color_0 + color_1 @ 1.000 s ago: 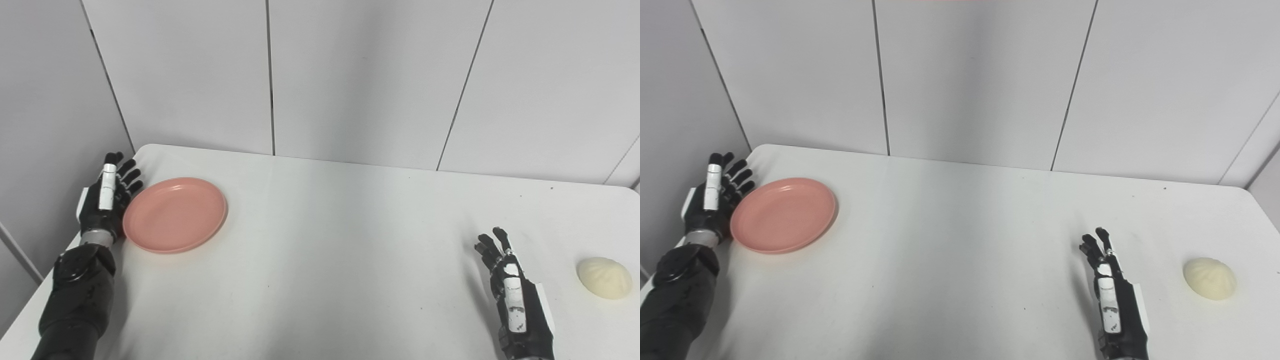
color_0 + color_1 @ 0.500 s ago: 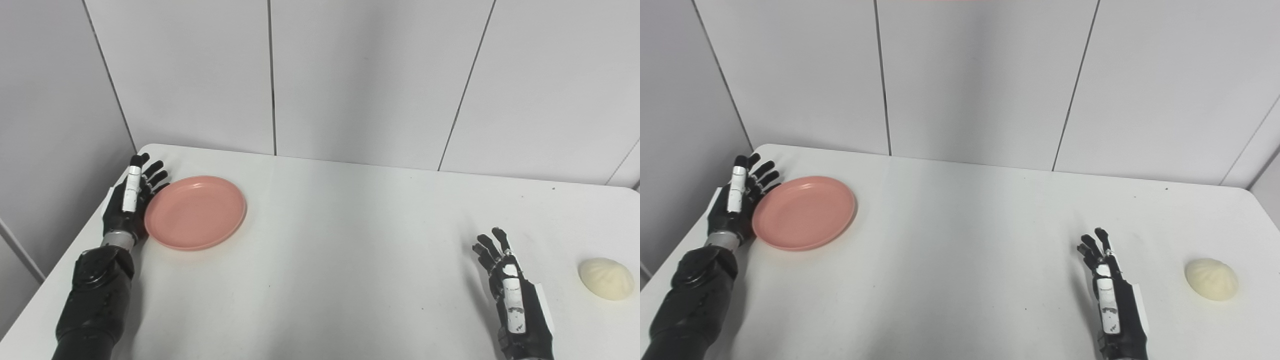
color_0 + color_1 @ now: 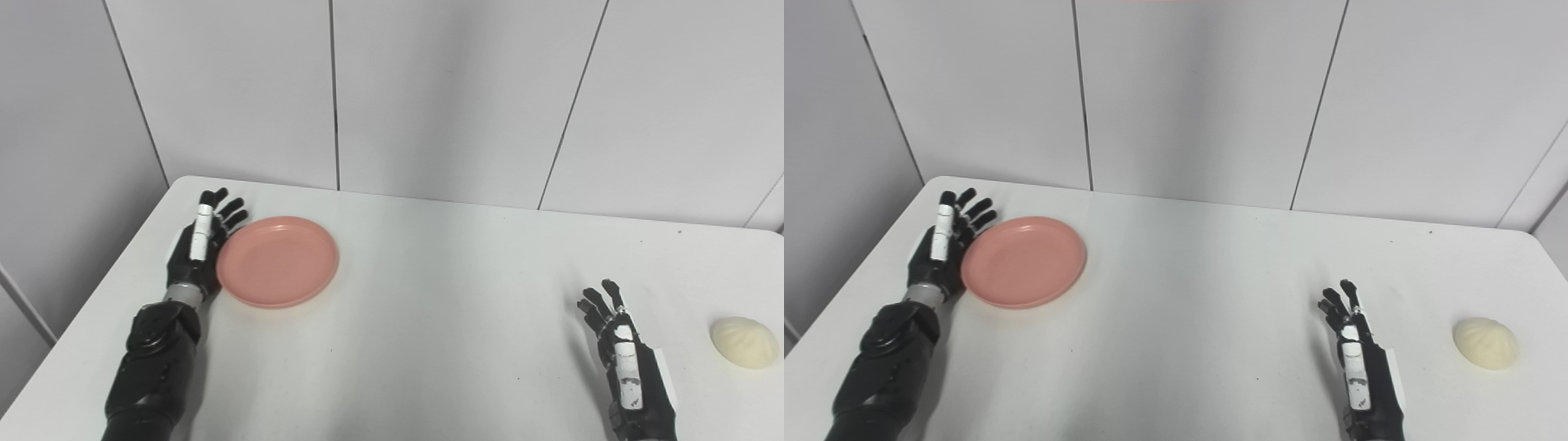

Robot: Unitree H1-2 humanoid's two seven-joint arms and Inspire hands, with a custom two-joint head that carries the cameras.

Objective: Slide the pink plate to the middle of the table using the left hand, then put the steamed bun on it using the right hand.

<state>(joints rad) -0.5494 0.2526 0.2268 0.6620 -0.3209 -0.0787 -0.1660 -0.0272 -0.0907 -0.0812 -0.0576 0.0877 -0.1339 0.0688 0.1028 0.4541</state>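
At the near edge of the white table [image 3: 429, 318], the robot's right hand [image 3: 628, 361] stands on its side with its fingers spread and held loose, gripping nothing, in the same place it held a second ago. Just to its right, well apart from the hand, the pale steamed bun [image 3: 744, 342] lies untouched near the table's right edge.

Farther back on the left, the left hand [image 3: 199, 248] stands edge-on against the left rim of the pink plate [image 3: 278, 260], fingers extended and apart, pressing the rim rather than grasping it. Compared with a second ago, hand and plate together have travelled to the right across the tabletop: the plate, which then sat close to the table's left edge, now lies clearly inboard of it, though still left of the table's middle. The forearm has swung inward with it.

The plate lies flat and holds nothing. Behind the table, the grey panelled wall [image 3: 453, 98] with its dark vertical seams closes the scene.
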